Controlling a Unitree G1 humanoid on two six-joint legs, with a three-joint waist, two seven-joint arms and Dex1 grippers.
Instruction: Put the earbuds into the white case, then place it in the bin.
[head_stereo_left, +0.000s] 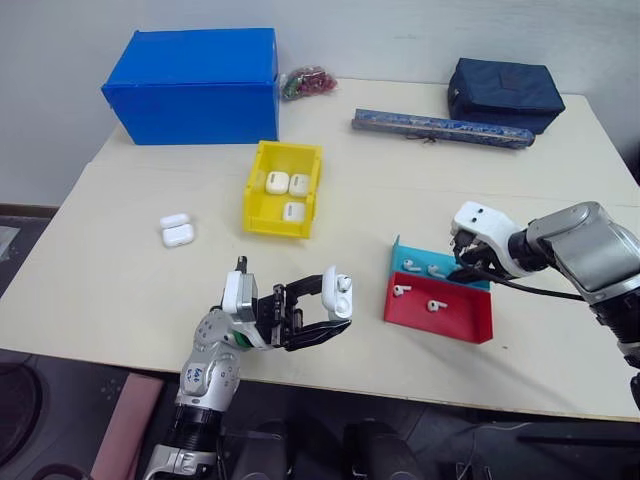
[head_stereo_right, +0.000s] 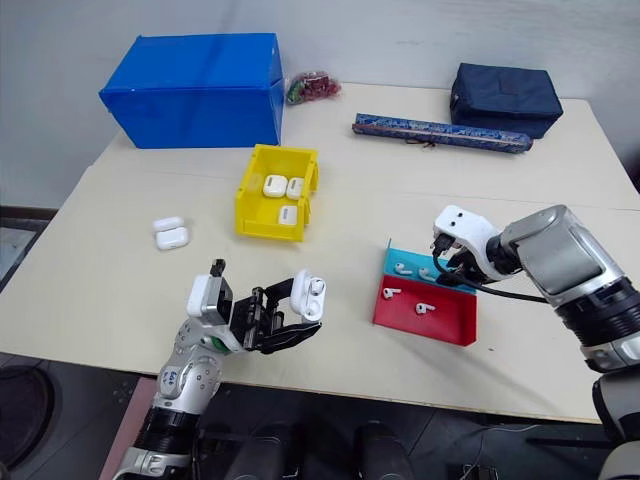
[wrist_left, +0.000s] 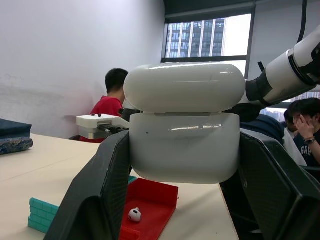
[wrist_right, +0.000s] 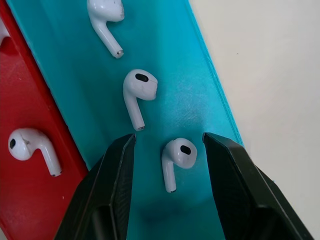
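Left end effector (head_stereo_left: 325, 310): clenched on a white case (head_stereo_left: 339, 297), one black finger on each side of the case body. The lid of the case is open. It hangs above the near edge of the worktop (head_stereo_left: 120, 290).
Right end effector (wrist_right: 169, 145): not clenched; the two black fingers stand apart, low over the teal tray (wrist_right: 165, 60), one on each side of an earbud (wrist_right: 177, 159). I cannot tell if the fingers touch this earbud.
Earbuds in the teal tray: the one between the fingers lies flat on the tray floor. A second earbud (wrist_right: 138, 95) lies just beyond the finger tips, and a third earbud (wrist_right: 106, 20) further along the tray.
Red tray (head_stereo_left: 440, 310): just beside the teal tray, on the side nearer to the left end effector. Two more earbuds (head_stereo_left: 401, 290) lie in it.
Yellow bin (head_stereo_left: 258, 190): well beyond the left end effector, near the middle of the worktop. Three closed white cases (head_stereo_left: 277, 182) lie inside.
Spare case (head_stereo_left: 177, 230): on the bare worktop, to the left of the bin, its lid open.
Blue box (head_stereo_left: 195, 85): behind the bin, at the far left.
Far edge: a small packet with red and green content (head_stereo_left: 308, 82), a long dark roll (head_stereo_left: 440, 128) and a dark blue bag (head_stereo_left: 505, 92).
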